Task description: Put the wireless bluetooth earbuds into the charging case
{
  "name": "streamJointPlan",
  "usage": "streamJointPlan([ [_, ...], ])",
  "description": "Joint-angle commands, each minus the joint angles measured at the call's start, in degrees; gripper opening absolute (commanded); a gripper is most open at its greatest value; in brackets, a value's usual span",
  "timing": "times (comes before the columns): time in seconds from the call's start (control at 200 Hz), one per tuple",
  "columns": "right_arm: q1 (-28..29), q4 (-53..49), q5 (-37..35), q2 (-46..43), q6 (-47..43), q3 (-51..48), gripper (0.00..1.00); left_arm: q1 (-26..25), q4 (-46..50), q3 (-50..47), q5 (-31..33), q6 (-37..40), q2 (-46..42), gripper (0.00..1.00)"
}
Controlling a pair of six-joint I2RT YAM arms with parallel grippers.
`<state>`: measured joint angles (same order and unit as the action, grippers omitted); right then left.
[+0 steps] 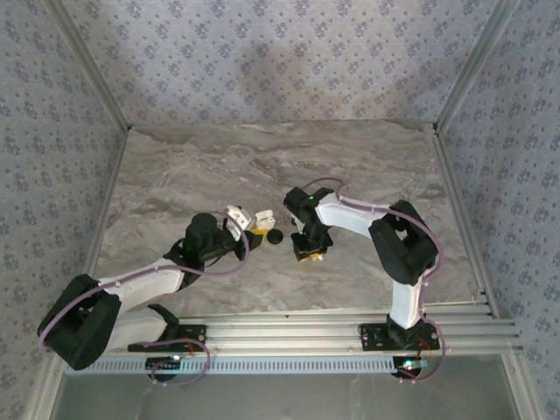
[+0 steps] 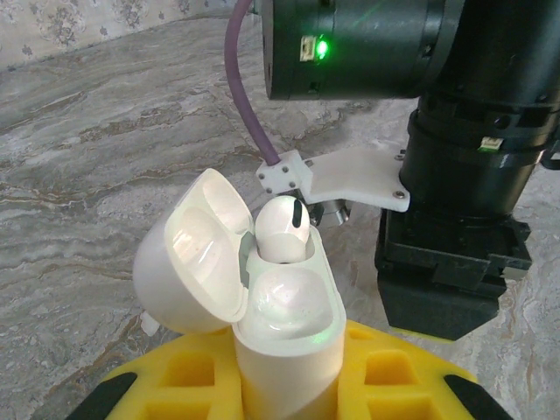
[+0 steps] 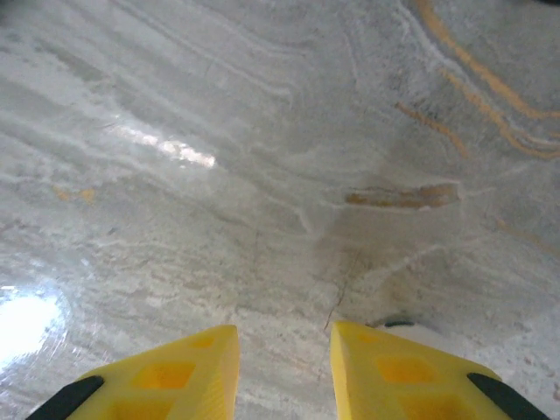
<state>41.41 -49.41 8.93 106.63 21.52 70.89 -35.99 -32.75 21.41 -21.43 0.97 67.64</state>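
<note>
Reaching toward the middle of the marble table, our left gripper is clamped on the white charging case, lid open; its wrist view shows us one white earbud seated inside. Our right gripper points down at the marble, fingers parted, holding nothing.

The worktop is grey marble, veined paler and streaked with tan. The walls bear blue-grey floral paper. The charging case is glossy white, as is the earbud, which carries a black mark. The left tool and right tool have yellow fingers with black patches; the cable is purple
</note>
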Motion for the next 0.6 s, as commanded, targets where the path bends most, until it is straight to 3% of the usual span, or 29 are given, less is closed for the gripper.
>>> streamJointPlan([
  [0.0, 0.43, -3.26, -0.32, -3.94, 1.95, 0.17, 0.36, 0.45, -1.15, 0.83, -1.15, 0.24, 0.08, 0.16],
  [0.175, -2.35, -6.00, -0.72, -8.59, 8.76, -0.14, 0.40, 0.41, -1.26, 0.91, -1.40, 0.19, 0.18, 0.16],
  [0.35, -5.51, -2.88, 1.78, -12.84, 17.23, -7.70, 0.47, 0.48, -1.01, 0.77, -1.42, 0.49, -0.15, 0.16],
  [0.595, -6.69, 4.59, 4.80, -12.14, 18.56, -13.40, 0.47, 0.47, -1.21, 1.10, -2.11, 0.70, 0.55, 0.16],
])
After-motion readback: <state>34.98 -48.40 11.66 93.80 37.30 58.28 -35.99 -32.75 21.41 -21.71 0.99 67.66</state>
